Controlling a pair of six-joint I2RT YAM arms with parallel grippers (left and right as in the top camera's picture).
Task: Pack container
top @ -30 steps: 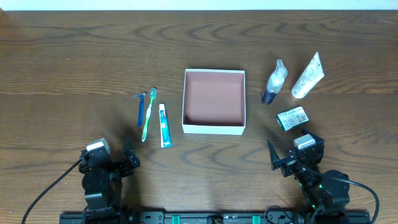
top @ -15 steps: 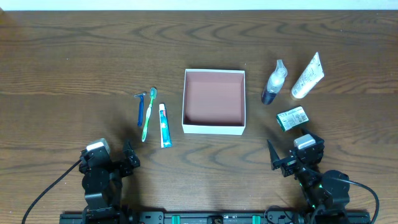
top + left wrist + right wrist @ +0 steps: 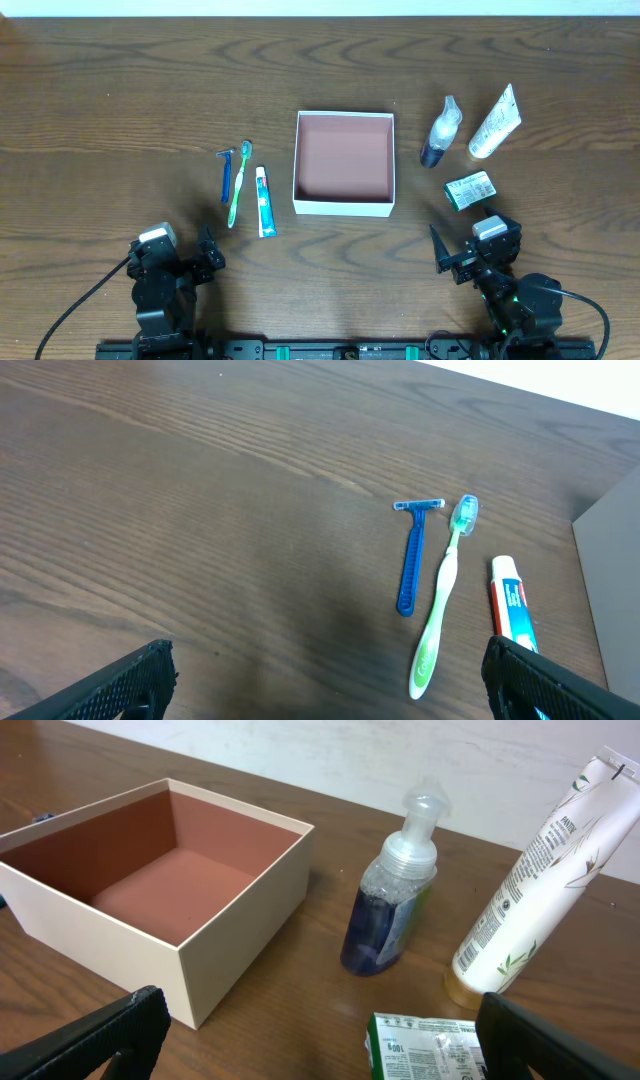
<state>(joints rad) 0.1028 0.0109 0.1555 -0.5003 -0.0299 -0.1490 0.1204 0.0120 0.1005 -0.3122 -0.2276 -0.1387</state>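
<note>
The container (image 3: 343, 208) sits mid-desk (image 3: 120, 100), its pinkish-brown floor facing up. To its left lie a blue razor (image 3: 226, 175), a green toothbrush (image 3: 238, 185) and a toothpaste tube (image 3: 264, 200), side by side. To its right are what seems a pump bottle (image 3: 440, 133), a white tube (image 3: 495, 123) and, nearer, a green-and-white packet (image 3: 469, 189). The left end effector (image 3: 330, 685) and right end effector (image 3: 325, 1040) sit at the near edge, fingers spread wide, grasping nothing.

likely a robotics lab bench: cabled left arm (image 3: 158, 282) and right arm (image 3: 497, 262) mounted at a wood-grain table (image 3: 100, 80).
</note>
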